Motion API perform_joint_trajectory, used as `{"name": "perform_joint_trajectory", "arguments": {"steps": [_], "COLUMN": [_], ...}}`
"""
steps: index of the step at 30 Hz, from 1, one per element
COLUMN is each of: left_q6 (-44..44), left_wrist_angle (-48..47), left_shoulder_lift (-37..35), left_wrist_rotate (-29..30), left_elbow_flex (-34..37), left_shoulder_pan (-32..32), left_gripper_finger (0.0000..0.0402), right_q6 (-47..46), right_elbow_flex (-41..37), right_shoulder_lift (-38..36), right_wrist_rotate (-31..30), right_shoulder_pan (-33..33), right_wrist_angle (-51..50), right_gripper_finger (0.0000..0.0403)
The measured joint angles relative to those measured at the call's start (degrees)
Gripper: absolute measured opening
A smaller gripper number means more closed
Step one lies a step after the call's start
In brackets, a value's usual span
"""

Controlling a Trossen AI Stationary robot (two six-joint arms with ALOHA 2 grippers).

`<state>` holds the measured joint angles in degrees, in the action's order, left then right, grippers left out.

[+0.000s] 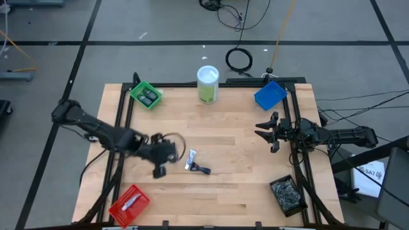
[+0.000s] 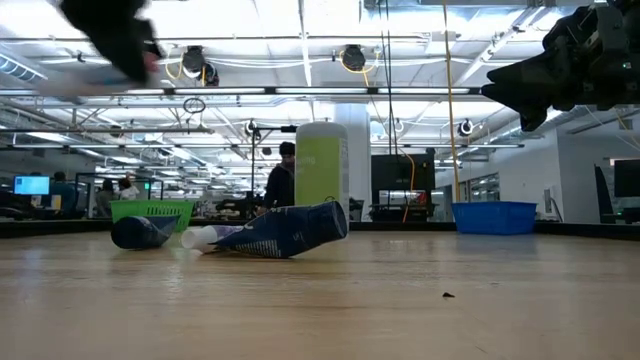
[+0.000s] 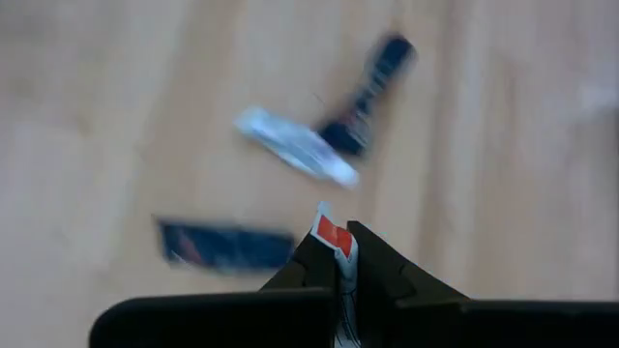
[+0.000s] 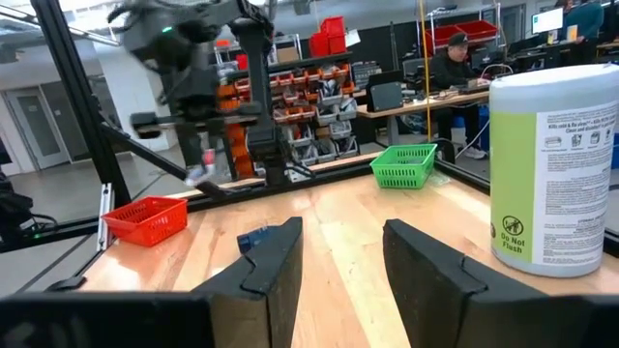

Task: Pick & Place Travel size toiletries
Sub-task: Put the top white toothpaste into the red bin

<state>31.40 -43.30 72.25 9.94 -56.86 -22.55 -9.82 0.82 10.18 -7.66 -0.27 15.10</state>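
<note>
The left gripper (image 3: 338,253) hangs above the middle-left of the wooden table (image 1: 243,185), its fingers pinched tight on a thin white packet (image 3: 335,235) with a small red patch at its tip (only the end of it pokes out between the fingers, so I cannot tell more about it). In the right wrist view something small and pale dangles from that same raised gripper (image 4: 201,159).

On the boards below and just to the right of it lie more of the travel size toiletries: a silvery sachet (image 1: 191,158) and a dark oblong bottle (image 1: 203,169) close together near the table's centre, and another dark item (image 1: 159,171) a little to their left. From table height a dark blue tube (image 2: 290,230) lies tilted, with a white-capped piece (image 2: 203,237) beside it and a dark rounded item (image 2: 140,232) further left.

The right gripper (image 1: 268,133) waits over the right side of the table, jaws partly apart and holding nothing.

At the far edge stands a tall white-and-green canister (image 1: 208,84), with a green bin (image 1: 146,95) at the far left corner and a blue bin (image 1: 270,95) at the far right. A red bin (image 1: 130,205) sits at the near left corner and a dark bin (image 1: 288,195) at the near right. People are at desks in the room beyond.
</note>
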Motion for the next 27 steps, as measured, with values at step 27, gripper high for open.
{"name": "perform_joint_trajectory", "arguments": {"steps": [27], "left_q6": [45.1], "left_wrist_angle": [-0.2], "left_shoulder_lift": [1.7], "left_wrist_rotate": [-7.8], "left_elbow_flex": [0.0], "left_shoulder_pan": [-38.0], "left_gripper_finger": [0.0005], "right_q6": [-0.9], "right_elbow_flex": [0.0], "right_shoulder_lift": [0.0], "right_wrist_rotate": [0.2], "right_shoulder_pan": [0.0], "right_wrist_angle": [-0.3], "right_gripper_finger": [0.0134]}}
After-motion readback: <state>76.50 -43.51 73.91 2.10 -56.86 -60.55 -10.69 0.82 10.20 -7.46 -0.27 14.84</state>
